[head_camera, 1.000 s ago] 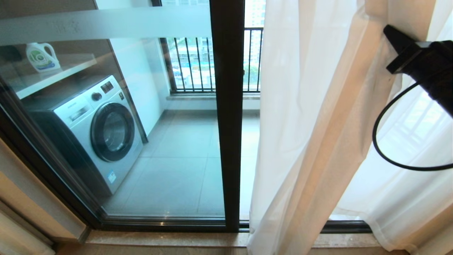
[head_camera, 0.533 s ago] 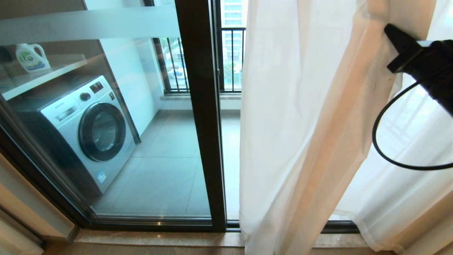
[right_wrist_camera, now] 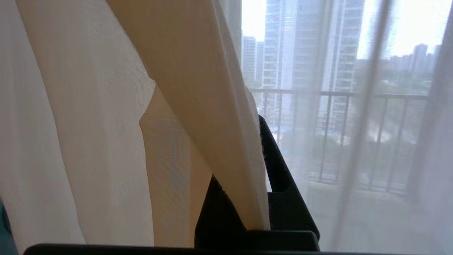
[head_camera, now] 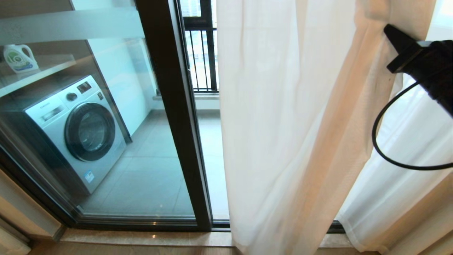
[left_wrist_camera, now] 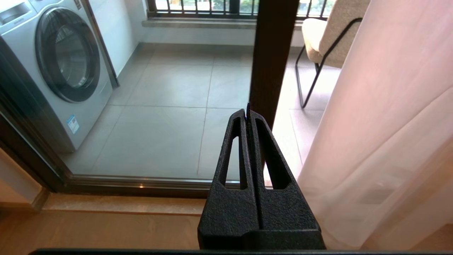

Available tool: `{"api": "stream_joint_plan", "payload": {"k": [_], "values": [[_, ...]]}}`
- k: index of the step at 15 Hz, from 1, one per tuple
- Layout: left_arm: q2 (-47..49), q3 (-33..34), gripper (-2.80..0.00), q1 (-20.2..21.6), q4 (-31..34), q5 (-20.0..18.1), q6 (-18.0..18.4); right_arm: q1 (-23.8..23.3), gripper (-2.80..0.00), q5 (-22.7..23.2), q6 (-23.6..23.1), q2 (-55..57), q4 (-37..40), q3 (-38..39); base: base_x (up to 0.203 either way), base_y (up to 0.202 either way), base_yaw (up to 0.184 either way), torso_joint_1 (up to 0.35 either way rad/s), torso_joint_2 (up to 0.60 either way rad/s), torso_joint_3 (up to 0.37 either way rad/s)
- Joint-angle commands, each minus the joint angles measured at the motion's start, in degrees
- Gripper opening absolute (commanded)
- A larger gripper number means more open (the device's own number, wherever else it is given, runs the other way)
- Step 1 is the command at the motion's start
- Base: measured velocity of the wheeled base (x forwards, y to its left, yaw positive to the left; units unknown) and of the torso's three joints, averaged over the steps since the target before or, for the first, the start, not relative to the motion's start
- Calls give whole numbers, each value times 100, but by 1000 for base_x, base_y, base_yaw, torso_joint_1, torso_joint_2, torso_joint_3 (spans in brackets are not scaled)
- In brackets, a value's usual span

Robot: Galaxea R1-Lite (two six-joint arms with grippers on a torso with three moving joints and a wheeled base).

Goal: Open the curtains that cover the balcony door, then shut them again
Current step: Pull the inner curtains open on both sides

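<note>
The balcony door (head_camera: 170, 117) fills the left half of the head view, a tall glass slider in a dark frame with a frosted band running across the pane near the top; its upright frame post stands just left of the scene's middle, and a narrow strip of uncovered glass lies between that post and the fabric. The curtains (head_camera: 283, 134) hang over the right half, sheer white panels with soft vertical folds reaching down to the stone sill (head_camera: 141, 239) at the near edge, their left edge just right of the post. A tan fold of the fabric runs diagonally up toward the right gripper (head_camera: 391, 33), which sits high at the far right with a black cable (head_camera: 380, 141) looping below it. In the right wrist view that gripper (right_wrist_camera: 262, 141) is closed on a fold of the curtain, the cloth pinched between its black fingers (right_wrist_camera: 276, 166), with the balcony railing (right_wrist_camera: 339, 94) and tall buildings showing through the sheer panel beyond. Behind the glass on the left stands a silver front-loading washing machine (head_camera: 76, 131) on the grey tiled balcony floor (head_camera: 155, 173), and a white detergent bottle (head_camera: 19, 58) rests on a shelf above it. The left gripper (left_wrist_camera: 247, 115), seen only in its own wrist view, is low and clamped together on nothing, pointing at the door post, with a beige chair (left_wrist_camera: 331, 33) beyond the glass.
</note>
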Motion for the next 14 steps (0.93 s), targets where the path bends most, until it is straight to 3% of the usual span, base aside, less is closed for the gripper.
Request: {"api": "stream_joint_plan", "payload": {"k": [1, 14], "values": [[-2, 2, -280, 1, -1, 1, -3, 2, -280, 9, -6, 8, -46, 11, 0, -189, 2, 2, 2, 2], [-2, -3, -280, 1, -1, 1, -7, 2, -280, -61, 3, 8, -46, 46, 0, -191, 1, 2, 3, 2]]}}
